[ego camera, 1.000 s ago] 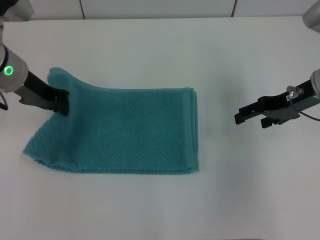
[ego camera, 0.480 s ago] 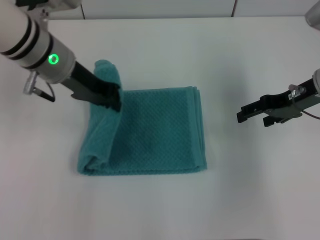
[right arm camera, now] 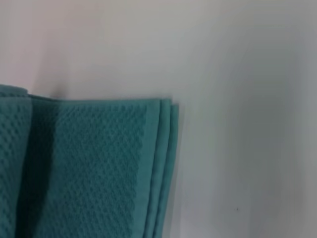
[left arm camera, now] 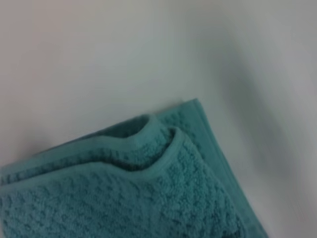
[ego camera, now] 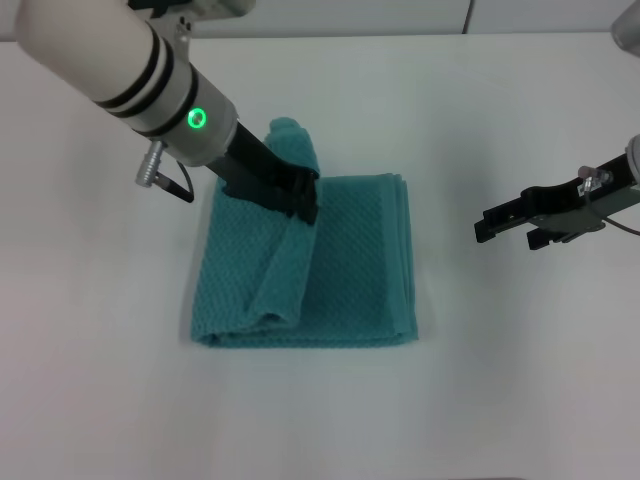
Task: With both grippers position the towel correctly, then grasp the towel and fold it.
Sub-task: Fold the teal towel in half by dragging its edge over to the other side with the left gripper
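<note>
My left gripper (ego camera: 303, 200) pinches a raised fold of the teal waffle-weave towel (ego camera: 350, 270), which lies mid-table (ego camera: 320, 410), its left part draped over the rest. My right gripper (ego camera: 487, 226) hovers apart, fingers spread. From the left wrist I see the towel's (left arm camera: 148, 188) layered hemmed corner; from the right wrist, stacked edges (right arm camera: 163, 163).

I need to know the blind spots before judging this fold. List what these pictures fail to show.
- Head view: the left gripper is shut on the towel, but the pinched edge is hidden by its fingers.
- Head view: the towel's underside and the table beneath it are covered by the folded layers.
- Left wrist view: the towel runs past the frame edge; no fingers show.
- Right wrist view: only a towel corner shows; the right gripper, clear of the towel in the head view, is absent.
</note>
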Available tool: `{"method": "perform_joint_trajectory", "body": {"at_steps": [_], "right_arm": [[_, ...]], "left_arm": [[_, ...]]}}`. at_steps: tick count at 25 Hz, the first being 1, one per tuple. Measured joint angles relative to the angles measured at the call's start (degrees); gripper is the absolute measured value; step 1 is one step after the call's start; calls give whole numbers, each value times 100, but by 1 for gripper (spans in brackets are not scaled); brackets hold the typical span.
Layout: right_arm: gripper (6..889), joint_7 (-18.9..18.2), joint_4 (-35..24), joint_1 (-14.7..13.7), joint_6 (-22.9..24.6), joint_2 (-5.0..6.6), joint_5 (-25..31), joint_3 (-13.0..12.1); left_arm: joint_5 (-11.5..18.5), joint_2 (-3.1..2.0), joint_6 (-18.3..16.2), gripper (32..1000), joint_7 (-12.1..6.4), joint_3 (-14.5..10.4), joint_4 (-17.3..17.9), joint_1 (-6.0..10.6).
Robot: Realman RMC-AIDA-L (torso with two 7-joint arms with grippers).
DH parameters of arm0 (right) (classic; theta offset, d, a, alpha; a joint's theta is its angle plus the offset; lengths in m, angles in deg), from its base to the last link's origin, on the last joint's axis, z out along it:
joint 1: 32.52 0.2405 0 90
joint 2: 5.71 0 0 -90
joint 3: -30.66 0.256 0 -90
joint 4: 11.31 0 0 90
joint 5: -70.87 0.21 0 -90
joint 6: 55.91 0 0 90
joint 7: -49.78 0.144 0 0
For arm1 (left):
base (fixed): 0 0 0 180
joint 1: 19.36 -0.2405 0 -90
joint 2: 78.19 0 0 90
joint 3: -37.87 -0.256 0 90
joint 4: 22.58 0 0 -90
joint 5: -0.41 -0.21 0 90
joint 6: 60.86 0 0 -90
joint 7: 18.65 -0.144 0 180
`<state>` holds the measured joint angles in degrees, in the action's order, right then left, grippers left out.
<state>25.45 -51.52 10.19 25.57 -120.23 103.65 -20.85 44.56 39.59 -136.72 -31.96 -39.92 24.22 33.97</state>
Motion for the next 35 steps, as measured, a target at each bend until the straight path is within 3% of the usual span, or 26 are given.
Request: {"method": "perform_joint_trajectory", "body": {"at_steps": [7, 10, 17, 28, 35], "right_arm": [[881, -18, 114, 6, -76, 6, 0, 0], [881, -29, 123, 8, -107, 7, 0, 0], [881, -70, 128, 9, -117, 9, 0, 0], [881, -72, 128, 9, -115, 9, 0, 9], [881, -72, 128, 9, -122, 9, 0, 9]], "left_arm": [[512, 8, 437, 87, -24, -634, -339, 112], [644, 9, 572, 87, -25, -759, -404, 171], [802, 9, 721, 86, -49, -803, -449, 222], [927, 1, 715, 171, -105, -785, -486, 232], [1148, -36, 729, 225, -145, -743, -687, 289]]}}
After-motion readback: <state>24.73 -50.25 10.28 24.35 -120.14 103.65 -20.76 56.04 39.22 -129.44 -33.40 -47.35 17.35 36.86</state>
